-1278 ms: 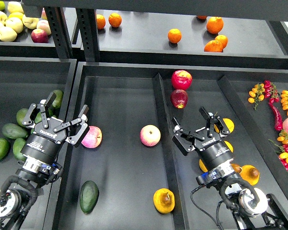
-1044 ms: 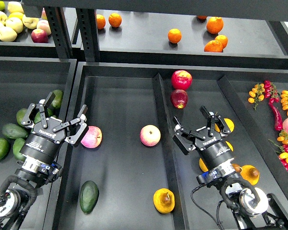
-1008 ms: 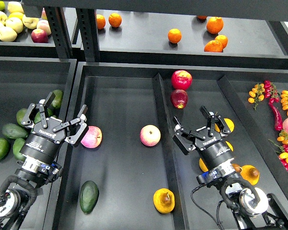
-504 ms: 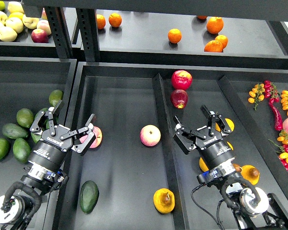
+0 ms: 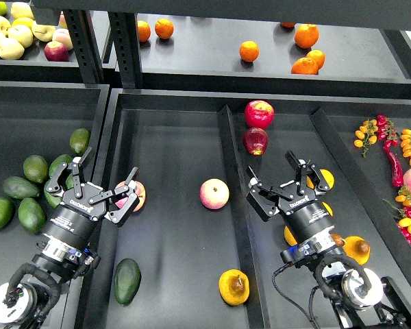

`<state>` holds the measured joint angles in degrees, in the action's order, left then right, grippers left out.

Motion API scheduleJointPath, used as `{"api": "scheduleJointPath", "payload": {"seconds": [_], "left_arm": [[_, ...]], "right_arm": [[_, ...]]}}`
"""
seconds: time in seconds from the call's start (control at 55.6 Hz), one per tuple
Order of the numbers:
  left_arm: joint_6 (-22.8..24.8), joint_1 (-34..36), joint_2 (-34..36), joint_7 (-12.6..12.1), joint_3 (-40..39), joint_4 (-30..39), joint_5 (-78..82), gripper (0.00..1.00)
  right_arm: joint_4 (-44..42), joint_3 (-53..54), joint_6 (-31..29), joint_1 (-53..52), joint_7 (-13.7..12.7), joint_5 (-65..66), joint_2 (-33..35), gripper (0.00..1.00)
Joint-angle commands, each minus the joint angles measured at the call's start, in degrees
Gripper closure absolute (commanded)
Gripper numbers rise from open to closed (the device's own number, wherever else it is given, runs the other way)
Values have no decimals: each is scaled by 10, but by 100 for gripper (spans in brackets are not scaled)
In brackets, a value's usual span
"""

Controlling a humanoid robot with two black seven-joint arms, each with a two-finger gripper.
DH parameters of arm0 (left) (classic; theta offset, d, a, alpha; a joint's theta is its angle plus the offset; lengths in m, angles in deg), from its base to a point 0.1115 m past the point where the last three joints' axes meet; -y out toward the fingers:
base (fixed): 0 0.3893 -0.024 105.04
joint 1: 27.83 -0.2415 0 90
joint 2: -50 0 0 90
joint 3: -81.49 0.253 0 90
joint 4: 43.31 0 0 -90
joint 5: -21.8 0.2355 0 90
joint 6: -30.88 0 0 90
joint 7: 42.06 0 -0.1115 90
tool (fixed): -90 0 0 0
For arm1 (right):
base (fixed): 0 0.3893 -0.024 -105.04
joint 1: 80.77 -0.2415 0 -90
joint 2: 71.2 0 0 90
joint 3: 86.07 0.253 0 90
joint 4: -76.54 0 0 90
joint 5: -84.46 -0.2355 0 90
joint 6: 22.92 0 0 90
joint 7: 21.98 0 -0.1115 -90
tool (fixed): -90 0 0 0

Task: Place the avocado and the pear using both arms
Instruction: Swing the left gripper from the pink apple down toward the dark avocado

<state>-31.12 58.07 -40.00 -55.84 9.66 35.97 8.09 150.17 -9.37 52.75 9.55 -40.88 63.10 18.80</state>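
Note:
The dark green avocado (image 5: 127, 281) lies at the near left of the middle tray (image 5: 171, 144). The bruised orange-yellow pear (image 5: 233, 286) lies at the near right of the same tray. My left gripper (image 5: 92, 186) is open and empty, above the tray's left wall, up and left of the avocado and partly covering a pink apple (image 5: 138, 195). My right gripper (image 5: 285, 182) is open and empty over the right tray, up and right of the pear.
A pink apple (image 5: 214, 193) lies mid-tray. Two red apples (image 5: 258, 114) lie beyond my right gripper, yellow pears (image 5: 323, 179) beside it. Light-green avocados (image 5: 27, 192) fill the left tray. Oranges (image 5: 249, 51) and pale apples (image 5: 14, 34) sit on the back shelf. Peppers (image 5: 394, 154) lie far right.

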Motion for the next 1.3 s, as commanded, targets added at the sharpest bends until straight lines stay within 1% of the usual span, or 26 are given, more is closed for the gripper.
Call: {"api": "scheduleJointPath", "payload": {"seconds": [0.0,0.648,0.864,0.954,1.026,1.17,1.278], "left_arm": [[0,0,0,0,8,0,1,0],[0,-6,0,0,17,-1,5,0],[0,1,0,-5,15,-6,8,0],[0,3,0,-15,15,-9,18,0],[0,15,0,-31,14,-12,42,0],[0,37,0,-47,19,-15,66,0],[0,66,0,-79,20,-25,91,0]], "right_arm": [[-1,2,0,3,0,0,0,0],[-1,2,1,4,0,0,0,0],[-1,2,5,4,0,0,0,0],[0,4,7,4,0,1,0,0],[0,4,8,3,0,0,0,0],[1,5,9,2,0,0,0,0],[1,5,10,0,0,0,0,0]]}}
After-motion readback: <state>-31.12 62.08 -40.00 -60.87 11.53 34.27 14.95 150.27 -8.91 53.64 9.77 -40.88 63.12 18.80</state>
